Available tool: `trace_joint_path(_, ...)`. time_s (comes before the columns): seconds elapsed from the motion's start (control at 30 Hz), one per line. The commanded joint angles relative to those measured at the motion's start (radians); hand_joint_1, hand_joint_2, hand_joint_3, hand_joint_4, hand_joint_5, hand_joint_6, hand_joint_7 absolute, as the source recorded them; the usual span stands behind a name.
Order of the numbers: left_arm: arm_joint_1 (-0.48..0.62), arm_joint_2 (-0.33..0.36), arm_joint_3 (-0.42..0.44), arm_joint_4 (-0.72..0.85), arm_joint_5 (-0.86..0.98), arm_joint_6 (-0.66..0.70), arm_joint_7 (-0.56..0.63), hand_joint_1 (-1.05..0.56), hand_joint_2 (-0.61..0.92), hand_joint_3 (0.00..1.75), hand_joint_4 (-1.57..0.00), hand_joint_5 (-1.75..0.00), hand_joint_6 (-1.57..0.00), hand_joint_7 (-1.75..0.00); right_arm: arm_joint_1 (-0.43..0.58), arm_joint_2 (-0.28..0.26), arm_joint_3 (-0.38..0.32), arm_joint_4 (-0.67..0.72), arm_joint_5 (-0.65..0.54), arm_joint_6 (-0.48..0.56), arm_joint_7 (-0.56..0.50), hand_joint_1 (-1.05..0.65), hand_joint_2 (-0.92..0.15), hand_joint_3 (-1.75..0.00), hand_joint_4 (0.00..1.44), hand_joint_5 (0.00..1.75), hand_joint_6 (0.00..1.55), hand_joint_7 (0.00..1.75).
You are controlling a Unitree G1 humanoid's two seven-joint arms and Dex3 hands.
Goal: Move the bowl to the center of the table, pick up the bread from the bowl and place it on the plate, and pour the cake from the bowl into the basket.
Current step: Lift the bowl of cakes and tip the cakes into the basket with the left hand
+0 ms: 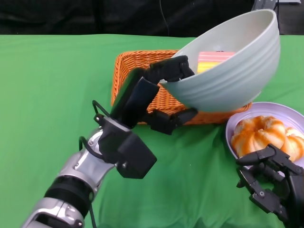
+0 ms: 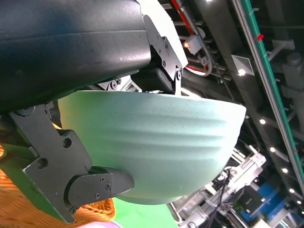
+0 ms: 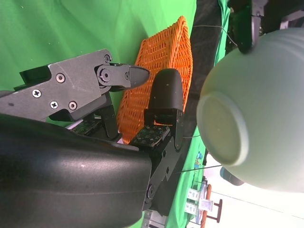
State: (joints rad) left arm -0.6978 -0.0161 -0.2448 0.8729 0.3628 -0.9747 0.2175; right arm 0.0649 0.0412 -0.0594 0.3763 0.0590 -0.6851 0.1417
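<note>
Your left hand [image 1: 164, 92] grips the pale green bowl [image 1: 228, 66] by its rim, holding it tilted above the orange basket [image 1: 137, 64], with the striped cake [image 1: 213, 60] still inside. Just beside the basket, the bread [image 1: 259, 133] lies on the plate [image 1: 285, 110], and your right hand [image 1: 270, 178] rests at the plate's near edge, fingers nearly closed and holding nothing

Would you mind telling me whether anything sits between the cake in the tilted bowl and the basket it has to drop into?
Nothing visible does. The left hand holds the bowl tilted above the basket, with the cake against the lowered side. The basket's visible part looks bare; the rest is hidden behind the bowl and hand.
</note>
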Motion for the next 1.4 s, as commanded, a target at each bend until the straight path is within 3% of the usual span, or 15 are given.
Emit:
trace_joint_path(0.03,-0.034,-0.007,0.026,-0.003,-0.035,0.005,-0.009,-0.06,0.65,1.04,-0.61,-1.75,-0.65,-1.48,0.001,-0.013,-0.001,0.009,0.002,-0.020,0.000,-0.16,-0.86,-0.33,0.67,1.56,0.64,1.20)
trace_joint_path(0.47,-0.059,-0.037,0.057,-0.012,-0.080,0.087,-0.073,-0.07,0.70,0.96,-0.62,-1.75,-0.63,-1.48,-0.005,-0.031,-0.009,-0.011,0.023,0.012,0.025,-0.17,-0.89,-0.28,0.68,1.59,0.62,1.23)
trace_joint_path(0.97,-0.040,-0.078,0.084,-0.044,-0.176,0.153,-0.172,-0.09,0.71,0.94,-0.70,-1.75,-0.63,-1.49,-0.009,-0.027,-0.008,-0.024,0.007,0.036,0.003,-0.20,-0.85,-0.31,0.69,1.56,0.65,1.24)
trace_joint_path(1.4,0.019,-0.152,0.130,-0.194,-0.408,0.383,-0.402,-0.12,0.75,0.88,-0.70,-1.75,-0.64,-1.48,-0.034,-0.030,-0.004,0.031,0.013,0.011,0.019,-0.20,-0.83,-0.33,0.68,1.56,0.64,1.21)
